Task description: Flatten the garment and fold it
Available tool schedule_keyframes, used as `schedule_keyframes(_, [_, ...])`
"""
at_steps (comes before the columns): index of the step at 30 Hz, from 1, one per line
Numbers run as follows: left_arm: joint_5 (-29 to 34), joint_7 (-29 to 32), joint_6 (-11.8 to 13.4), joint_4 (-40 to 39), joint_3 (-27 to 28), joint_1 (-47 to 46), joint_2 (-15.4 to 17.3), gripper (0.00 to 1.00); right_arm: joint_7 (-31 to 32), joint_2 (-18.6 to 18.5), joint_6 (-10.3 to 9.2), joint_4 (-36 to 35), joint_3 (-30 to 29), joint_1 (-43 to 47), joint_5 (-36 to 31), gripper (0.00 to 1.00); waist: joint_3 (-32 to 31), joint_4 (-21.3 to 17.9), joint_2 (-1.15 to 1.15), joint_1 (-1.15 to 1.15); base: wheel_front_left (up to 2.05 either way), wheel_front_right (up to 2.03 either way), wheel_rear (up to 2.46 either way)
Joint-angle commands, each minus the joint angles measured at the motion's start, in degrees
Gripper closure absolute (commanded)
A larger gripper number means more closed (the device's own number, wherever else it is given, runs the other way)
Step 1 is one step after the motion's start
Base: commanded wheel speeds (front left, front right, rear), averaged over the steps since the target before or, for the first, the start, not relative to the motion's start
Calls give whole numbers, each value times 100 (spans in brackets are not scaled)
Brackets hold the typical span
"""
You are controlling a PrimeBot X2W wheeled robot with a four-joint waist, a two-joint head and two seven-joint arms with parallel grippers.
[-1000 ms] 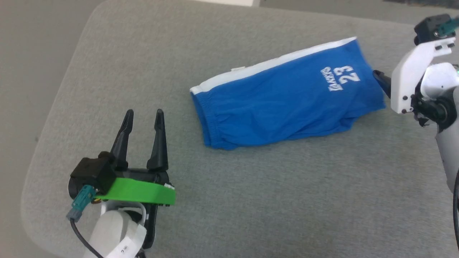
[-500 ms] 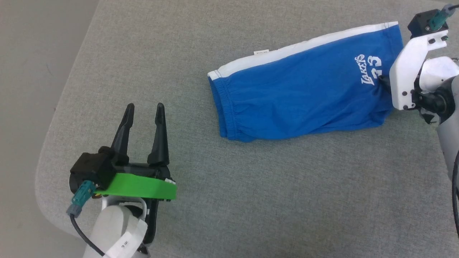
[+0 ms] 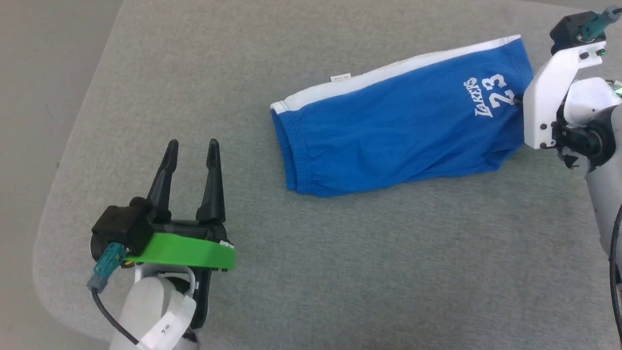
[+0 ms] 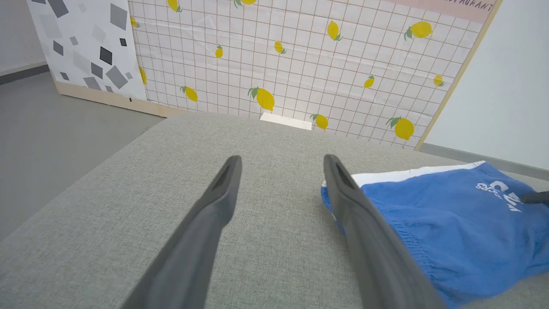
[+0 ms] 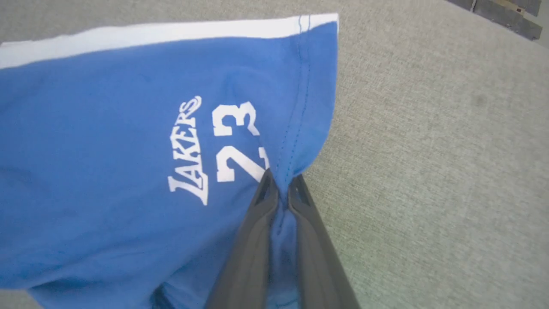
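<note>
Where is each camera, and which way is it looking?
Head: high up, looking down at the blue shorts on the grey cushion; left gripper and right arm show.
Left wrist: on the left arm, looking along its open fingers toward a lemon wall.
Right wrist: on the right arm, watching the right gripper pinch the shorts.
All share the shorts.

open grey cushion (image 3: 364, 272) between left hand (image 3: 193, 143) and garment (image 3: 388, 131), lemon-print panel (image 4: 300, 56) standing behind

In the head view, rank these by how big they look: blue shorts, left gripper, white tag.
Largest: blue shorts.
Next: left gripper, though it sits nearer the camera, which flatters it.
Smallest: white tag.
</note>
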Motion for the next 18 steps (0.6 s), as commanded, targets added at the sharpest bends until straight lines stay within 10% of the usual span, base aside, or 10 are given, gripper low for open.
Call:
schedule_keyframes(1, [63, -20, -40, 4, 33, -29, -21, 0, -85, 6, -9, -36, -62, 127, 71, 100, -177, -182, 0, 0, 0, 0, 0])
schedule_keyframes(18, [167, -20, -95, 83, 54, 320, -23, 0, -132, -495, -9, -647, -1302, 1909, 345, 100, -936, -990, 0, 0, 0, 0, 0])
